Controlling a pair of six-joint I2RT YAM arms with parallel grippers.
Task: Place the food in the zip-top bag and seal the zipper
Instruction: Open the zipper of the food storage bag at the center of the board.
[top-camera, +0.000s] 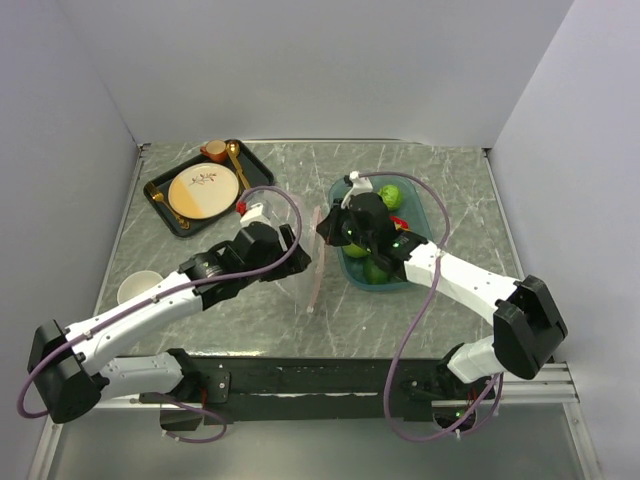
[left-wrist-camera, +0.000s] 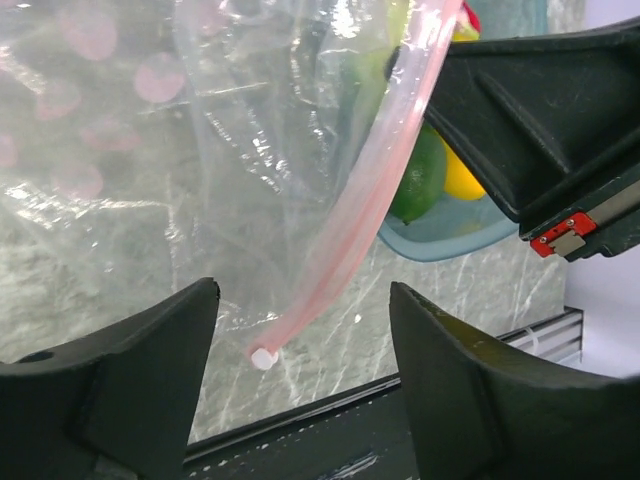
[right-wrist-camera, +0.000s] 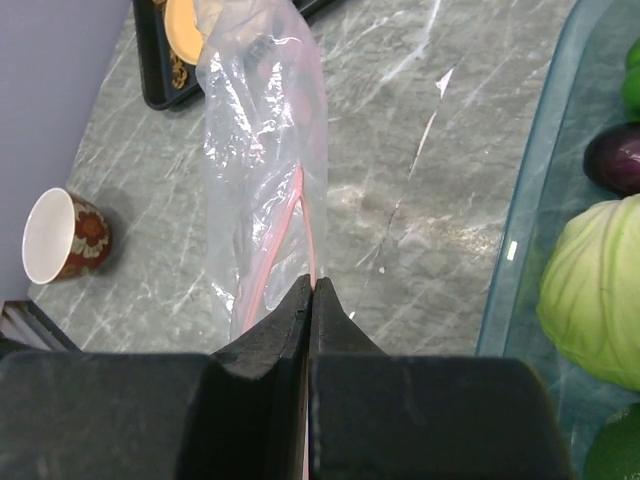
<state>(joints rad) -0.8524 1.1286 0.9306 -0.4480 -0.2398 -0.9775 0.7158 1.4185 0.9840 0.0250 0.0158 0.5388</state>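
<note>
Right wrist view: my right claw (right-wrist-camera: 311, 285) is clamped shut on the pink zipper (right-wrist-camera: 300, 210), holding the zip-top bag (right-wrist-camera: 260, 120) by its mouth edge. In the left wrist view my left claw (left-wrist-camera: 302, 300) stands wide open, one finger on either side of the zipper's lower end and touching neither the strip nor the plastic. The food (right-wrist-camera: 595, 290) lies in the teal tub (right-wrist-camera: 528, 200) just beside the bag, and I see none of it inside the bag. I judge that loading has not begun and that I am at the step of getting the mouth open. Next I should close the left claw on one lip only, near that end. Then I should draw it away from the right claw so the thin plastic parts rather than slips.
</note>
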